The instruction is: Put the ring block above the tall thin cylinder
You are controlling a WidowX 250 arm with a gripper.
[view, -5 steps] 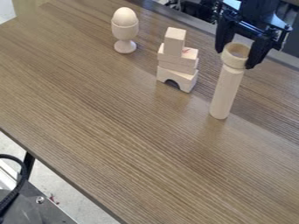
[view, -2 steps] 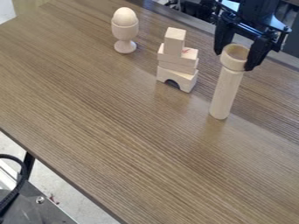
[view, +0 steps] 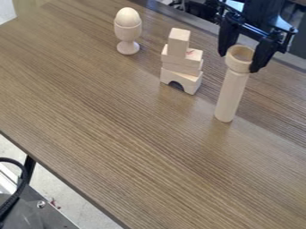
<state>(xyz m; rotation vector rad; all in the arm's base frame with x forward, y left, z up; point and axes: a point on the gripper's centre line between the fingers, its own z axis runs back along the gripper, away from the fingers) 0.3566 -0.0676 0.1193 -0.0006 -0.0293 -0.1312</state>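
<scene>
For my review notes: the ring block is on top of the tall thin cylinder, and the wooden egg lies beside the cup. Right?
Not quite: in the camera view, the wooden egg sits in the cup, not beside it. The ring block is indeed on top of the tall thin cylinder.

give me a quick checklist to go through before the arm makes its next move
1. Ring block at the top end of the tall thin cylinder: ok, no gap shows between them.
2. Cylinder standing on its end on the table: ok.
3. Tool raised clear of the ring: not ok, it is down at the ring's level.
4. Ring free of the tool's grip: cannot tell, they are too close together in this view.
5. Block stack standing apart from the cylinder: ok.
6. Egg sitting in its cup: ok.
</scene>
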